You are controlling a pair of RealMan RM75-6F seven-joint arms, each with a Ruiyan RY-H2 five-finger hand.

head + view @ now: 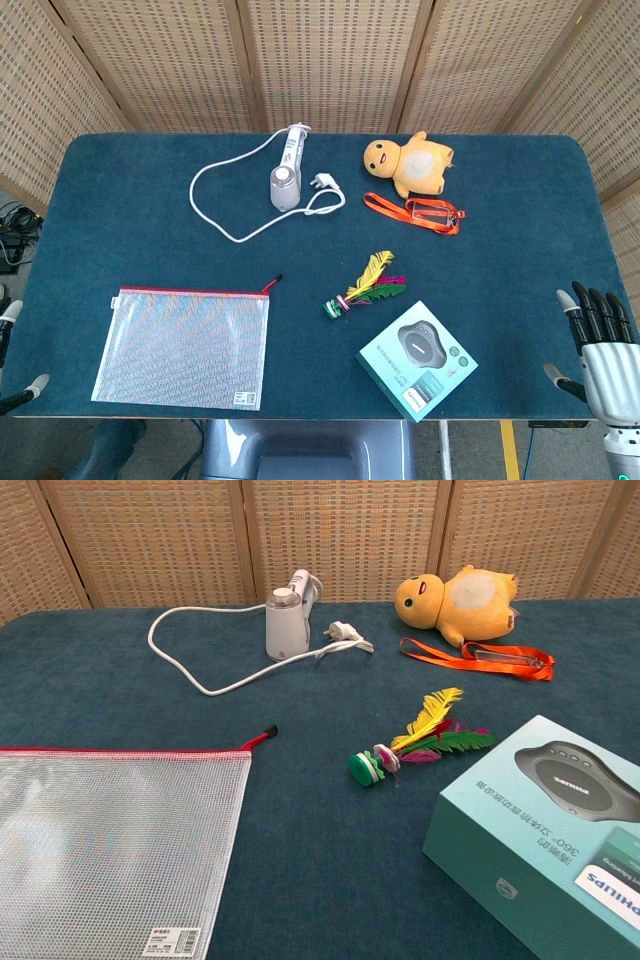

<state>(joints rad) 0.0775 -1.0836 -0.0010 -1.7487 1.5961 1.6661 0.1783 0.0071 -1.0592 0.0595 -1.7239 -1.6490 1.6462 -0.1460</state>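
My right hand point(603, 352) hovers at the table's front right corner, fingers spread and pointing level forward, holding nothing. The thing nearest to it is a teal boxed speaker point(418, 358) point(550, 830), to its left. Of my left hand point(34, 384) only two fingertips show at the far left edge, well apart, with nothing between them. Closest to it lies a clear mesh zip pouch point(185, 345) point(110, 850) with a red zipper. A feather shuttlecock point(365, 285) point(415, 745) lies mid-table. Neither hand shows in the chest view.
On the blue-covered table point(120, 220), a white handheld appliance point(285, 180) point(285, 620) with a looped cord and plug point(325, 182) sits at the back. A yellow plush toy point(410, 163) point(460, 598) and an orange lanyard point(415, 210) point(480, 655) lie right of it. Wicker screens stand behind.
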